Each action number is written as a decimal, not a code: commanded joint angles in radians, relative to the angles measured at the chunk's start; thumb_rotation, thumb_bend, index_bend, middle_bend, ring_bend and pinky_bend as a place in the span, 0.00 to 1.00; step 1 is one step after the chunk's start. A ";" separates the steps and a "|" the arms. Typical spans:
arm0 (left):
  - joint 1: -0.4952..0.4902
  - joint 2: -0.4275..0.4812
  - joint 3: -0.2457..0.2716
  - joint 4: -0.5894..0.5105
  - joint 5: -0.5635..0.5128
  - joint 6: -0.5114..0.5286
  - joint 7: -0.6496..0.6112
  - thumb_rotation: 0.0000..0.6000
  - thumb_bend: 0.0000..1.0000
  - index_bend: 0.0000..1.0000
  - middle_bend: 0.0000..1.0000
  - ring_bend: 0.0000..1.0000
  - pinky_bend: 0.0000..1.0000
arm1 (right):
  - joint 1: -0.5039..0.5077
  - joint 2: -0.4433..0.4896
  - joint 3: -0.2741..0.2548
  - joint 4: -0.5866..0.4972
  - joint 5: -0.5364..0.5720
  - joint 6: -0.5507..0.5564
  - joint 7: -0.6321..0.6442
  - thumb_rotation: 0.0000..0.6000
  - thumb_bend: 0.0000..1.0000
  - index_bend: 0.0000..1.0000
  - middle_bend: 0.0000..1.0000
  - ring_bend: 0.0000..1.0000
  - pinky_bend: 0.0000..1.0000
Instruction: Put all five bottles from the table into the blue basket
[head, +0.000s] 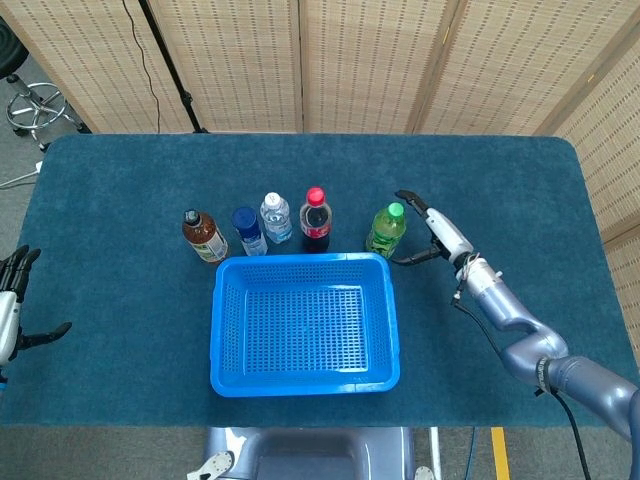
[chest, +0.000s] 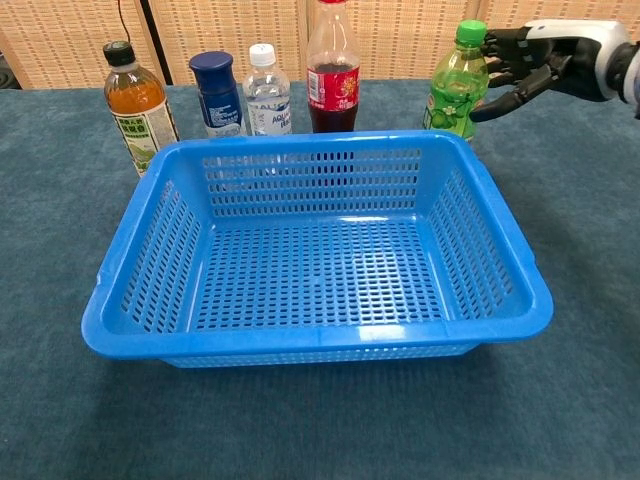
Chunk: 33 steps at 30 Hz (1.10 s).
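Note:
Behind the blue basket (head: 304, 322) (chest: 320, 340) stand several bottles in a row: a brown tea bottle (head: 203, 236) (chest: 136, 105), a blue-capped bottle (head: 248, 230) (chest: 217, 94), a clear water bottle (head: 276, 218) (chest: 266, 92), a red cola bottle (head: 315, 220) (chest: 333, 70) and a green bottle (head: 385, 230) (chest: 455, 85). My right hand (head: 428, 229) (chest: 527, 60) is open just right of the green bottle, fingers spread close to it, holding nothing. At the table's left edge my left hand (head: 12, 310) is open and off the bottles.
The dark teal table (head: 120, 300) carries only the basket and bottles. Woven screens (head: 370, 60) stand behind it. A stool (head: 35, 105) and a stand leg sit at the far left, off the table.

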 joint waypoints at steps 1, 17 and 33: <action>-0.004 -0.001 0.000 0.004 0.001 -0.005 -0.002 1.00 0.07 0.00 0.00 0.00 0.00 | 0.028 -0.044 0.008 0.046 0.021 -0.014 -0.052 1.00 0.00 0.00 0.00 0.00 0.00; -0.007 0.000 -0.005 0.017 -0.016 -0.015 -0.030 1.00 0.07 0.00 0.00 0.00 0.00 | 0.059 -0.200 0.103 0.179 0.180 -0.004 -0.130 1.00 0.00 0.58 0.72 0.72 0.59; 0.008 0.014 0.009 0.012 0.030 0.014 -0.071 1.00 0.07 0.00 0.00 0.00 0.00 | -0.089 0.104 0.159 -0.293 0.133 0.241 -0.239 1.00 0.02 0.65 0.79 0.78 0.63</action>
